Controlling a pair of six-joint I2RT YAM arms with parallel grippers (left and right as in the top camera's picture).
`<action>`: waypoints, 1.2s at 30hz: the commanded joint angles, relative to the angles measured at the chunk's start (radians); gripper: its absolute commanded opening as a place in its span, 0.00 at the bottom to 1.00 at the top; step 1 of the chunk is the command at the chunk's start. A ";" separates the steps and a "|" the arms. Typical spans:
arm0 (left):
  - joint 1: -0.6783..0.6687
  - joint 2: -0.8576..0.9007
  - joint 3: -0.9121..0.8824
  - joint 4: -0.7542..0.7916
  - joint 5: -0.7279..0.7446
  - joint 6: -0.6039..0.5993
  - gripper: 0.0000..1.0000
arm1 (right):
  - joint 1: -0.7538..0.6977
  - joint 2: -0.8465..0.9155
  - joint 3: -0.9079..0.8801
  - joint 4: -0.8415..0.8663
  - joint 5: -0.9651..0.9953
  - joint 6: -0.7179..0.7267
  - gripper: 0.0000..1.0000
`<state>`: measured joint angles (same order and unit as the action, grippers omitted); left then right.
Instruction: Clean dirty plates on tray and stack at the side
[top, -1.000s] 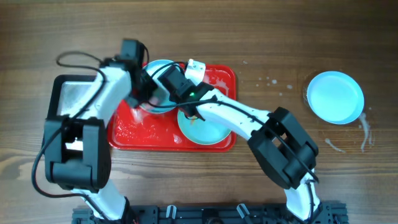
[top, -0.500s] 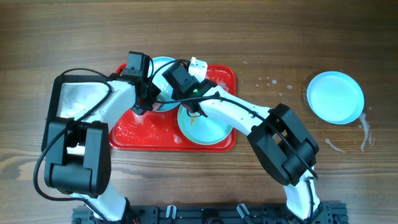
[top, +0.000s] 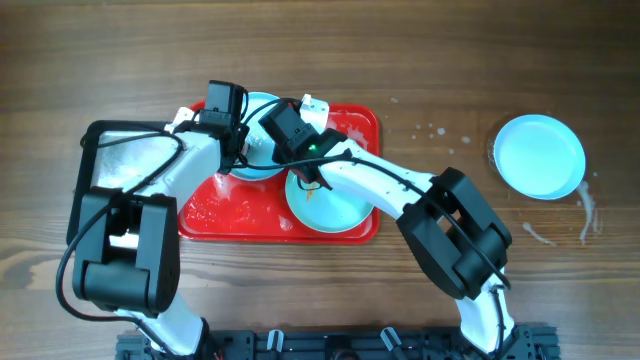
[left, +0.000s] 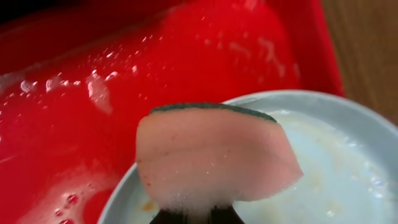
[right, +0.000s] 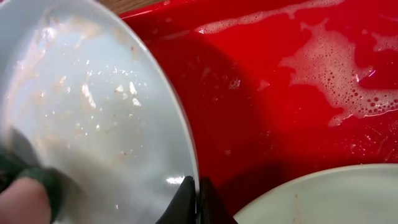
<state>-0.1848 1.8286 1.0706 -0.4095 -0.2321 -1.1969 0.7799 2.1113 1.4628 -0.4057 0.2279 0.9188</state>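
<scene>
The red tray (top: 350, 130) holds two pale blue plates. The back plate (top: 257, 103) is tilted, and my right gripper (top: 272, 140) is shut on its rim; in the right wrist view the fingertips (right: 194, 196) pinch the edge of this smeared plate (right: 93, 106). My left gripper (top: 243, 150) is shut on a foamy pink sponge (left: 211, 155) with a green top, pressed at the rim of that plate (left: 336, 162). The front plate (top: 335, 210) lies flat on the tray, partly under the right arm. A third plate (top: 540, 155) sits on the table at the far right.
A silvery black-rimmed metal tray (top: 115, 155) lies left of the red tray. Soap foam (right: 323, 68) and water cover the red tray floor (left: 124, 93). Wet splashes mark the wood around the far-right plate.
My left gripper has moved the sponge a little at the back plate's rim. The right gripper still holds the plate's rim.
</scene>
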 joint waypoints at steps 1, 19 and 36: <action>-0.021 0.022 -0.011 0.022 -0.057 -0.023 0.04 | -0.002 0.013 -0.002 -0.005 -0.006 -0.026 0.04; -0.094 0.071 -0.011 -0.134 0.167 0.706 0.04 | -0.002 0.013 -0.002 0.002 -0.018 -0.049 0.04; 0.039 0.071 -0.011 -0.359 -0.037 0.423 0.04 | -0.002 0.013 -0.002 0.002 -0.036 -0.055 0.04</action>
<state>-0.1947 1.8465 1.1175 -0.7254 -0.1368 -0.5251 0.7845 2.1170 1.4460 -0.4191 0.1738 0.8501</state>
